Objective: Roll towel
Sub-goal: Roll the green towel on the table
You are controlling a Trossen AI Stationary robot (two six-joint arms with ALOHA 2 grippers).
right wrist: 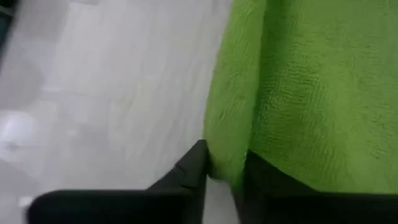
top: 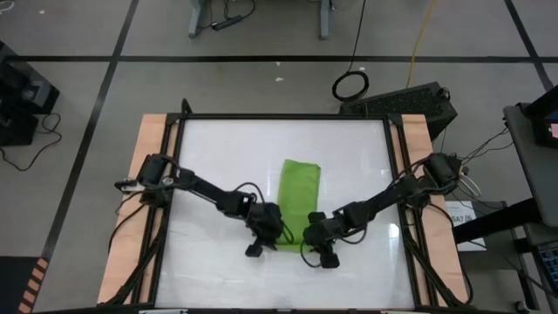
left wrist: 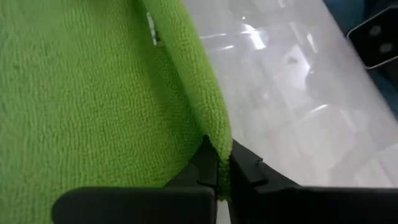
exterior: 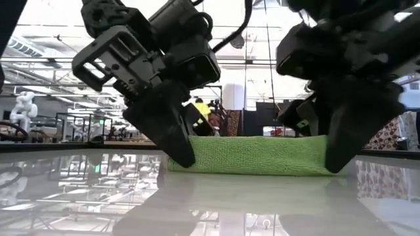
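Towel (top: 299,192) flat on glossy white table (top: 227,157)

Bright, even overhead light fills every view. The glossy white surface (exterior: 210,203) mirrors ceiling lamps and throws pale glare streaks. Both wrist views are soft, their dark fingers (left wrist: 208,168) blurred up close; the lime-green fuzzy towel (exterior: 256,156) stays vivid.

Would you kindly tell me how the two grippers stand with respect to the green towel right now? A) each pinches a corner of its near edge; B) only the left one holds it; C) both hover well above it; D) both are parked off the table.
A: in the wrist views the left gripper and the right gripper each have their fingers closed on a fold of the towel at its near edge.
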